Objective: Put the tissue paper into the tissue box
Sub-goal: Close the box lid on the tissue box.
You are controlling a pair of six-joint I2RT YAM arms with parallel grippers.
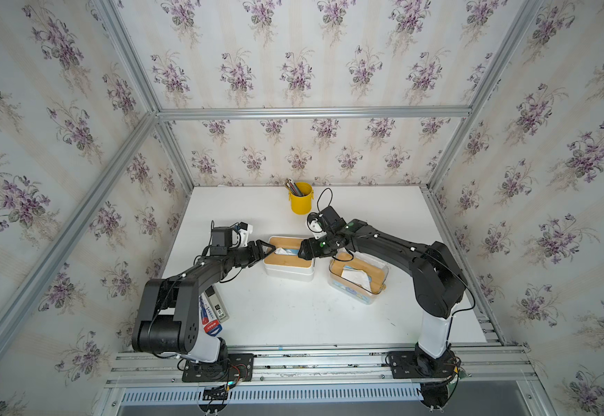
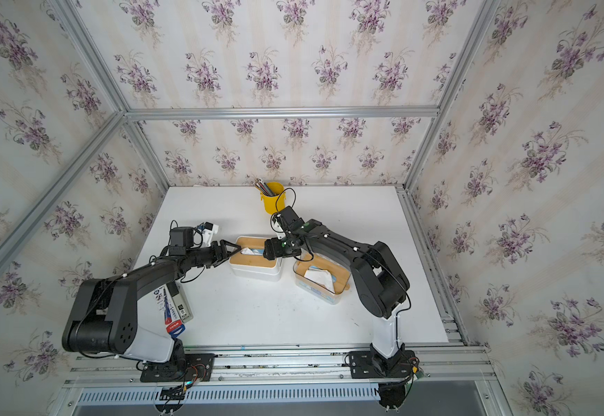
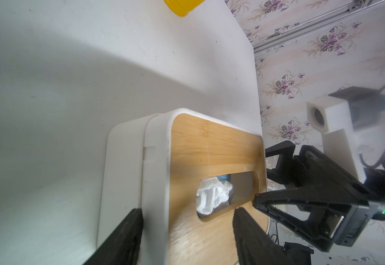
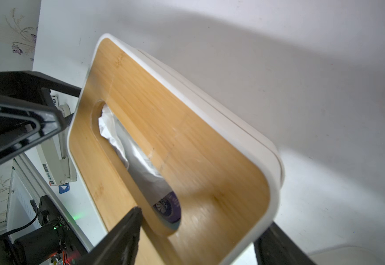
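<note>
I noted the crumpled white tissue paper (image 3: 212, 197) inside the white plastic tissue box (image 1: 287, 269), visible through the slot of its seated bamboo lid (image 3: 209, 146). The left gripper (image 1: 269, 247) and right gripper (image 1: 303, 252) stood wide and empty at opposite ends. Remaining, I judged: withdrawal only.

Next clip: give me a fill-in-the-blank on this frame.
The cup at the back is ___. With the white box and the clear box, the table holds ___ tissue boxes. The left hand and right hand are both at the ___ box.
Missing: yellow; two; white.
</note>
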